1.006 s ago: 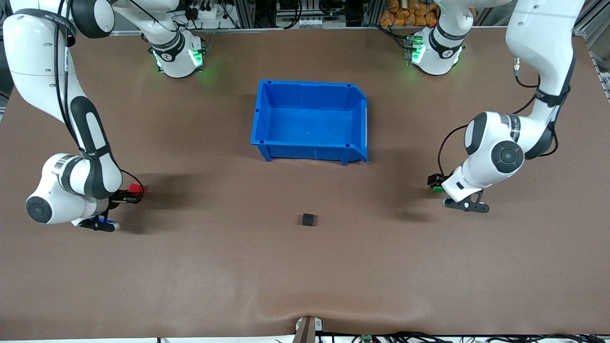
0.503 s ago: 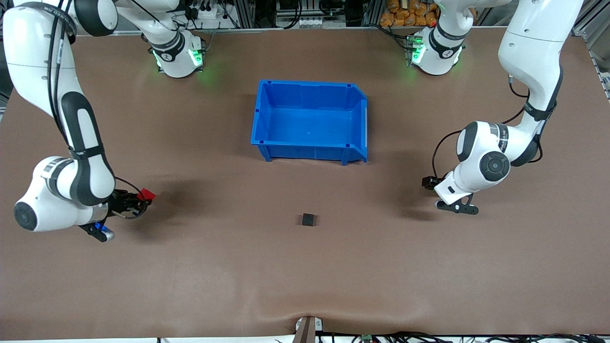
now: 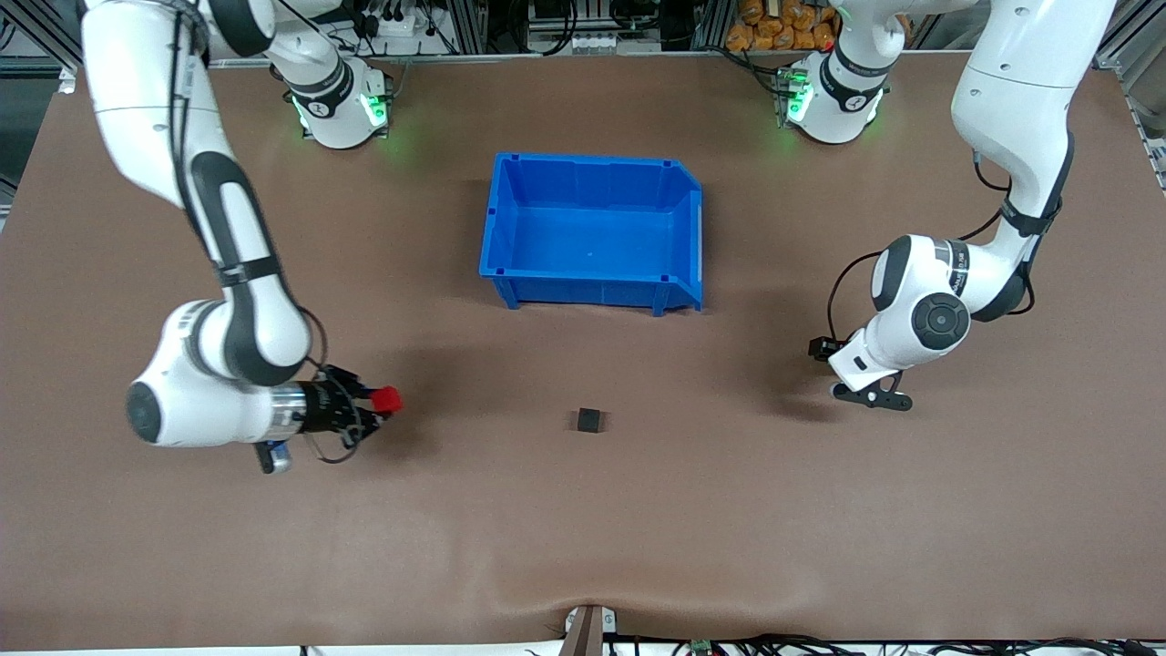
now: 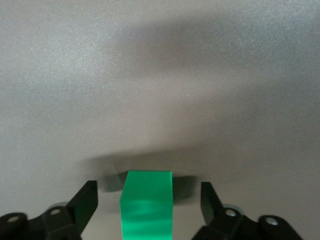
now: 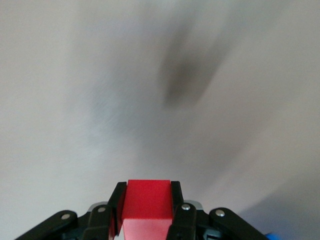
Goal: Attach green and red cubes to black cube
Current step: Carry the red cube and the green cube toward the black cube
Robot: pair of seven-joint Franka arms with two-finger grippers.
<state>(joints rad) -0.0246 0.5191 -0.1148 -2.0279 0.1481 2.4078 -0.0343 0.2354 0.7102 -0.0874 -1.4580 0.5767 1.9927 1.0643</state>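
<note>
The black cube (image 3: pixel 589 420) sits on the brown table, nearer to the front camera than the blue bin. My right gripper (image 3: pixel 375 402) is shut on the red cube (image 3: pixel 387 398) and holds it low over the table, toward the right arm's end from the black cube. The right wrist view shows the red cube (image 5: pixel 147 200) clamped in that gripper (image 5: pixel 147 192). My left gripper (image 3: pixel 823 348) is low at the left arm's end. In the left wrist view it (image 4: pixel 148 187) is open, with the green cube (image 4: pixel 147 207) on the table between its fingers and a gap on each side. The green cube is hidden in the front view.
An empty blue bin (image 3: pixel 583 290) stands mid-table, farther from the front camera than the black cube. Both arm bases stand at the table's edge farthest from the front camera.
My right arm has swung the red cube a good way toward the black cube. My left arm shifted slightly toward the table's middle, covering the green cube in the front view.
</note>
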